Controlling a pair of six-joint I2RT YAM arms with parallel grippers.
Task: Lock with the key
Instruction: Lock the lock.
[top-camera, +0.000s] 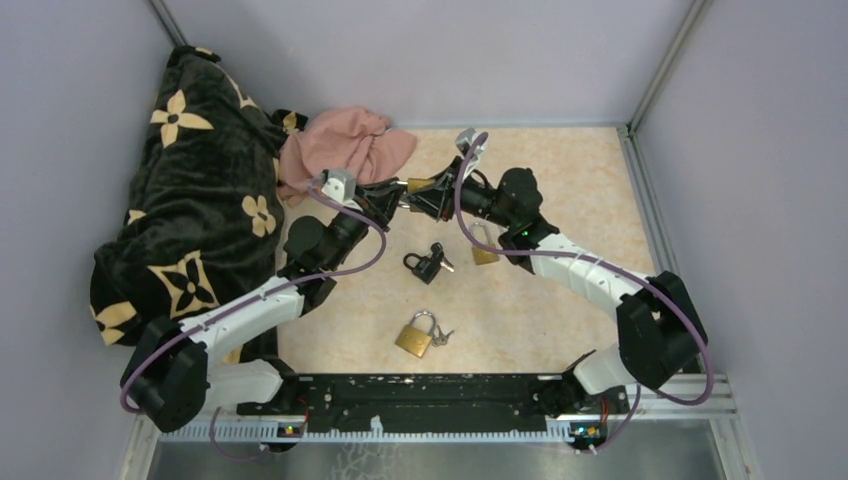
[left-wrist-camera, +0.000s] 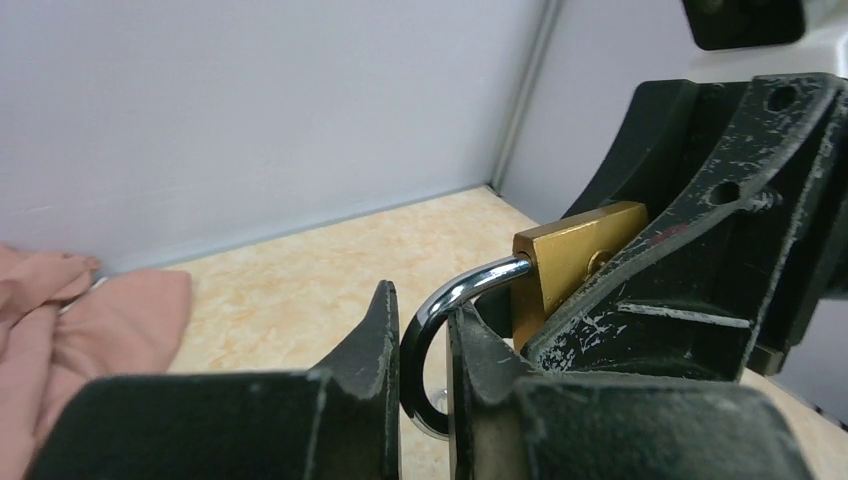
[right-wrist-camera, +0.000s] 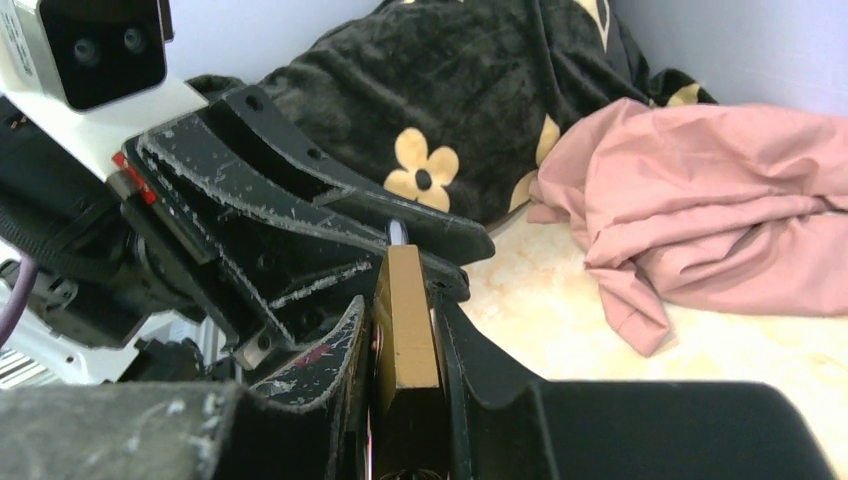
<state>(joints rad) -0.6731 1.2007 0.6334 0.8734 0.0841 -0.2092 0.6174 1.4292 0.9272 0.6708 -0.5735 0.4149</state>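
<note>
Two arms (top-camera: 250, 310) (top-camera: 590, 270) bent inward, grippers (left-wrist-camera: 420, 340) (right-wrist-camera: 403, 310) clamping padlock (left-wrist-camera: 570, 255)

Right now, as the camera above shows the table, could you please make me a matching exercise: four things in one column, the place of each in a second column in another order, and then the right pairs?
Things
1. black padlock
2. pink cloth
3. rearmost brass padlock
4. flowered blanket

Places
A. heaped along the left wall
B. shackle in the left gripper, body in the right gripper
C. lying on the table, in no gripper
D. crumpled near the back wall, against the flowered blanket

Pairs: 1-C, 2-D, 3-B, 4-A
</note>
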